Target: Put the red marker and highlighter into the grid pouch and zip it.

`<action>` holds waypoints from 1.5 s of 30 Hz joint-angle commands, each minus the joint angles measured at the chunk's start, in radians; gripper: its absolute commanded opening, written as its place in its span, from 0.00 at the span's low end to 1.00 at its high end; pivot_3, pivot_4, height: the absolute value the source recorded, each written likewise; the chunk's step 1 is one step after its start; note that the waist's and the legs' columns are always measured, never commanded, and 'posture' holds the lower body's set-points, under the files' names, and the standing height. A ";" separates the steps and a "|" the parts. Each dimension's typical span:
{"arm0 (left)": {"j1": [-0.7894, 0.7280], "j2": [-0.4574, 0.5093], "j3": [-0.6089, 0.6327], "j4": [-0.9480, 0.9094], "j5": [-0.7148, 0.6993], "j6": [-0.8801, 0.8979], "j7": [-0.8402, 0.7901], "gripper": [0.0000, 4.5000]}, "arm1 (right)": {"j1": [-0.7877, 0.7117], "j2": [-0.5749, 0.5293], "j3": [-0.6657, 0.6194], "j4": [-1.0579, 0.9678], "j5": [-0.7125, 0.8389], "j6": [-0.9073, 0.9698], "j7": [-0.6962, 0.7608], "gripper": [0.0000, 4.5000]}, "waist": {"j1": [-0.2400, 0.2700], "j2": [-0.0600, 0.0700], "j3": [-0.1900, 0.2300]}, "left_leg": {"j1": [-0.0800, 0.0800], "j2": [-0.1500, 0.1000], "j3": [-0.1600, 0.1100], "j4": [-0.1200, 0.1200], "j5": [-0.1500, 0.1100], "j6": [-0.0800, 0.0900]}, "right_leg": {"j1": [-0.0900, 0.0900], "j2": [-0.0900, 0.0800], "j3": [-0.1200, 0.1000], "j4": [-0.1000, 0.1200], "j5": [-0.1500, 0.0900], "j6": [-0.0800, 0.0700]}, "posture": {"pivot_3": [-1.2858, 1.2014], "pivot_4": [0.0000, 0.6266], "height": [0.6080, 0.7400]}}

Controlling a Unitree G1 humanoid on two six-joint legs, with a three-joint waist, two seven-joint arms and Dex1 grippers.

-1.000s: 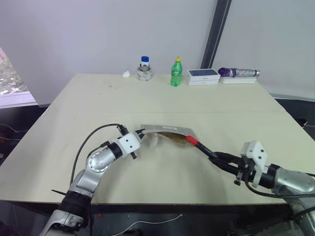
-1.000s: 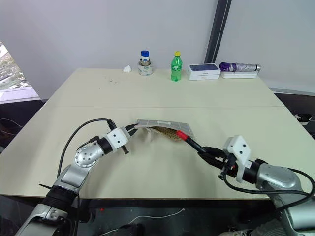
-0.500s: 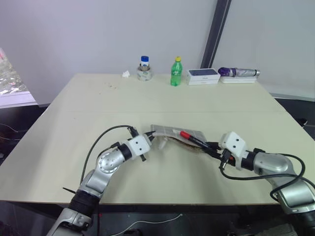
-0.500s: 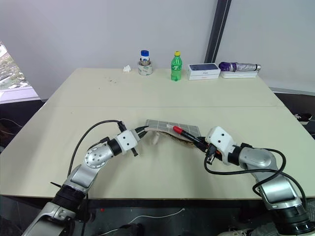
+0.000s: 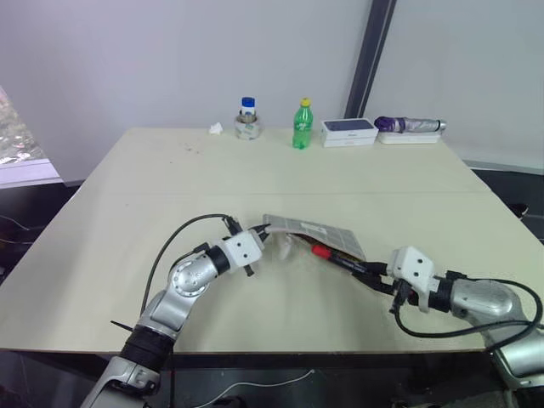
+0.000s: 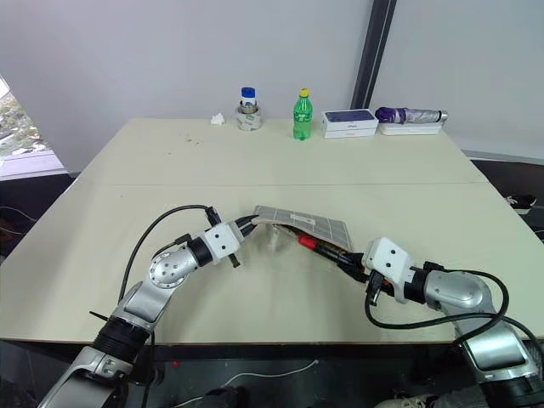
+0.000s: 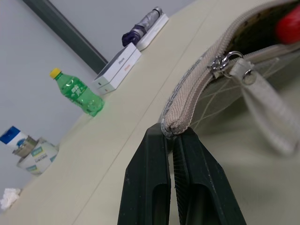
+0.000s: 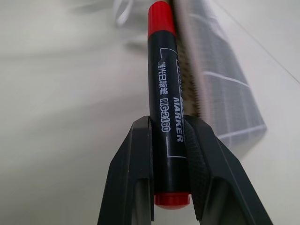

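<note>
Marker's red cap right at the pouch mouth!

The red marker lies along the right gripper, its fingers clamped on the black barrel, cap pointing at the open zipper edge of the grid pouch. The left gripper, fingers pinched shut on the pouch's corner, lifts that end off the table; highlighter I can't spot.

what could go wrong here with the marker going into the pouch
The red marker lies alongside the zipper edge of the grid pouch, not clearly in the opening, so its cap may catch on the fabric and push the pouch away. The left gripper pinches only the pouch's corner tip; a hard push could pull it free. The right gripper holds the marker near its tail, so it may pivot.
</note>
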State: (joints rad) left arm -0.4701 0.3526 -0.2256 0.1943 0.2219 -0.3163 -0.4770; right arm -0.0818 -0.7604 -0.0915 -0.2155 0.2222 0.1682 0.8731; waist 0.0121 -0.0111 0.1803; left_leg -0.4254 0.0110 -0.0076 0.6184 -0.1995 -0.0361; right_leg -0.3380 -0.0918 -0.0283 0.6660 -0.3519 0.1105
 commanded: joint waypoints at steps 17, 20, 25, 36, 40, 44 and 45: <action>-0.014 0.009 -0.014 -0.027 -0.013 -0.024 -0.029 0.00 | -0.257 0.056 0.310 0.067 -0.440 -0.191 -0.200 0.09 | 0.002 0.000 0.000 | -0.001 -0.001 0.000 0.000 0.000 0.000 | -0.001 0.000 0.000 0.000 0.000 0.000 | 0.52 0.24 1.00; -0.009 0.020 -0.011 -0.028 -0.016 -0.024 -0.033 0.00 | -0.270 0.060 0.321 0.083 -0.456 -0.247 -0.194 0.09 | -0.001 0.000 0.000 | -0.001 0.000 0.000 0.000 0.000 0.000 | -0.001 0.000 0.000 0.000 0.000 0.000 | 0.52 0.24 1.00; -0.016 0.025 -0.004 -0.021 -0.015 -0.020 -0.031 0.00 | -0.290 0.033 0.307 0.146 -0.487 -0.334 -0.194 0.53 | -0.001 0.000 0.000 | -0.001 0.000 0.000 0.000 0.000 0.000 | -0.001 0.000 0.000 0.000 0.000 0.000 | 0.52 0.24 1.00; 0.024 0.005 -0.034 -0.054 -0.004 -0.009 -0.041 0.00 | -0.104 0.050 0.174 -0.092 -0.015 -0.315 -0.058 0.97 | -0.004 0.000 0.000 | 0.000 0.001 0.000 0.000 0.000 0.000 | 0.000 0.001 0.000 0.000 0.000 0.000 | 0.52 0.24 1.00; 0.038 -0.002 -0.054 -0.054 0.004 -0.013 -0.049 0.00 | -0.073 0.106 0.203 -0.104 0.024 -0.227 -0.069 0.97 | -0.001 0.000 0.000 | 0.000 0.002 0.000 0.001 0.000 0.000 | 0.001 0.001 0.000 0.000 0.000 0.000 | 0.52 0.24 1.00; 0.032 -0.011 -0.072 -0.054 0.027 0.002 -0.047 0.00 | -0.039 0.176 0.275 -0.069 0.051 -0.072 -0.058 0.97 | 0.002 0.000 0.000 | 0.000 0.002 -0.001 0.001 0.000 0.000 | 0.001 0.001 0.000 0.000 0.000 0.000 | 0.52 0.24 1.00; 0.031 -0.010 -0.076 -0.052 0.033 -0.001 -0.044 0.00 | -0.037 0.188 0.284 -0.055 0.050 -0.041 -0.062 0.97 | 0.001 0.000 0.000 | 0.000 0.001 -0.001 0.002 0.000 0.000 | 0.001 0.001 0.000 0.000 0.000 0.000 | 0.52 0.24 1.00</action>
State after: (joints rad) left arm -0.4280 0.3442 -0.2974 0.1799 0.2450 -0.3099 -0.5236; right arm -0.1176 -0.5821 0.1895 -0.2704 0.2540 0.0843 0.8107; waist 0.0128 -0.0113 0.1801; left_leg -0.4254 0.0121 -0.0081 0.6202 -0.1995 -0.0361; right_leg -0.3368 -0.0909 -0.0281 0.6661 -0.3517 0.1102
